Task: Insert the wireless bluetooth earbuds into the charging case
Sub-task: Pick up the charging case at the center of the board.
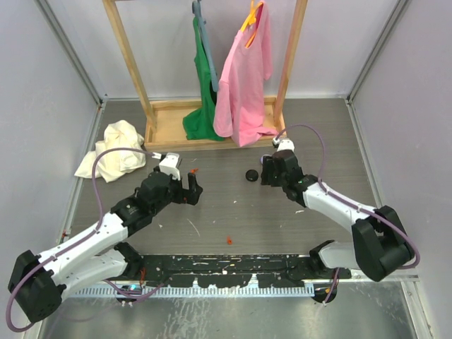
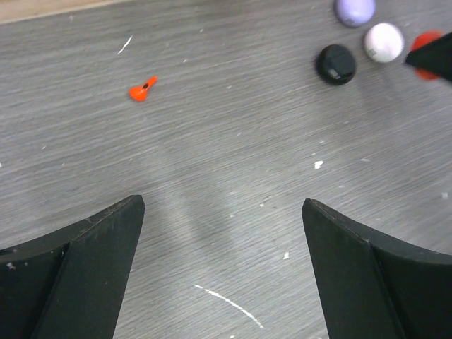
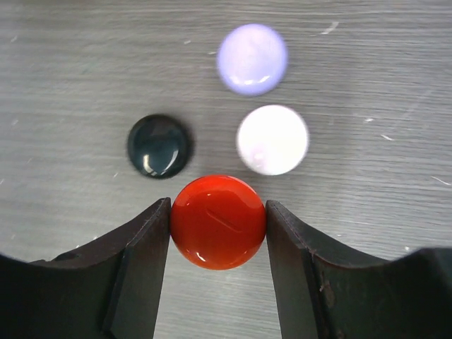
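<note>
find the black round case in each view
Top external: black round case near the centre, just left of the right gripper.
Left wrist: upper right.
Right wrist: left of centre.
Shared landmark: the right gripper, shut on the red case.

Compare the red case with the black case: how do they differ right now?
Colour: the red case is bright red, the black case near black. State: the red case sits clamped between the right gripper's fingers, touching both; the black case lies free on the table. Size: the red case looks bigger than the black case, though perhaps only nearer the camera. Both are round, glossy and domed.
</note>
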### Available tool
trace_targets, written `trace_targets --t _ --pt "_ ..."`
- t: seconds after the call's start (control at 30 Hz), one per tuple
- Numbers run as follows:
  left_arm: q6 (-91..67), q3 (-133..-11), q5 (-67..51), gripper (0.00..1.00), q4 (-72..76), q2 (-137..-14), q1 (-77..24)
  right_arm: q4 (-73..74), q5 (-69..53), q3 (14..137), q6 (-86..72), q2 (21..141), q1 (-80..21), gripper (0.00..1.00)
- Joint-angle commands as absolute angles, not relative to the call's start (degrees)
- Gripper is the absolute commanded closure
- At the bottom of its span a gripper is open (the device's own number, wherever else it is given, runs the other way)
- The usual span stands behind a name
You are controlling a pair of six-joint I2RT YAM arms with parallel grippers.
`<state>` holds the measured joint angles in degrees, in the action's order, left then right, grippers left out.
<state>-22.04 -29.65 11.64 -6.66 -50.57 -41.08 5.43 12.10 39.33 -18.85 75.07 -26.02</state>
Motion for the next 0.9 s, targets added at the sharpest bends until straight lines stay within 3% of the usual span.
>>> trace_targets --t 0.0,0.37,0.87 --pt "-25.23 -35.53 7.05 0.05 -9.19 -51.39 -40.23 -5.66 10.46 36.10 -13.36 70.51 -31.09 0.50" --pt "-31.63 -42.27 -4.72 0.12 -9.70 -54.07 -39.63 -24.04 9.86 26.97 0.83 63.73 -45.12 0.51" --pt "-35.40 -47.20 -20.67 0.34 -6.44 -59.64 -38.98 -40.05 -2.62 21.89 16.83 59.00 -52.54 0.49"
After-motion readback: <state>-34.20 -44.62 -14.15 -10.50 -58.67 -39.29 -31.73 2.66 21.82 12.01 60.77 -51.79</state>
